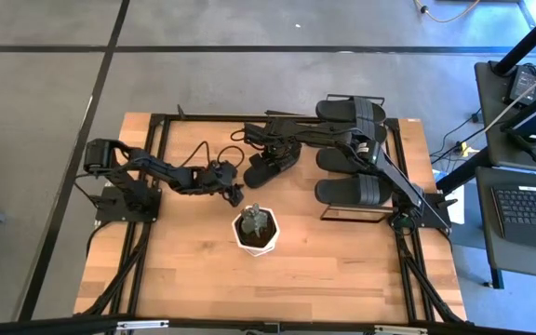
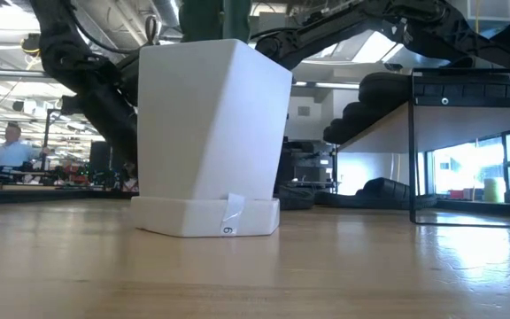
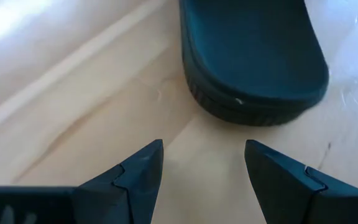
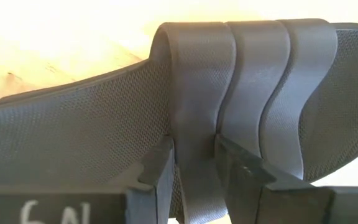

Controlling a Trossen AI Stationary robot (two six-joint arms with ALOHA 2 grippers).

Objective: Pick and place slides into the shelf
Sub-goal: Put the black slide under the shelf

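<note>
Pot: white hexagonal planter (image 1: 257,230) nearest, mid-table.
Left gripper (image 1: 234,192): fingers apart beside it.
Right gripper (image 4: 194,163): clamped on matte black slide's strap (image 4: 194,87), on table.
Wooden-topped shelf (image 1: 400,140): three slides (image 1: 352,112) on top.

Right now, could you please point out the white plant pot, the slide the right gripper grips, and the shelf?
white plant pot (image 2: 206,133): low view, front wall.
slide (image 4: 73,134): right wrist view, textured footbed.
shelf (image 2: 388,124): low view, wooden board edge.
right gripper (image 4: 194,165): right wrist view, between fingertips.
</note>
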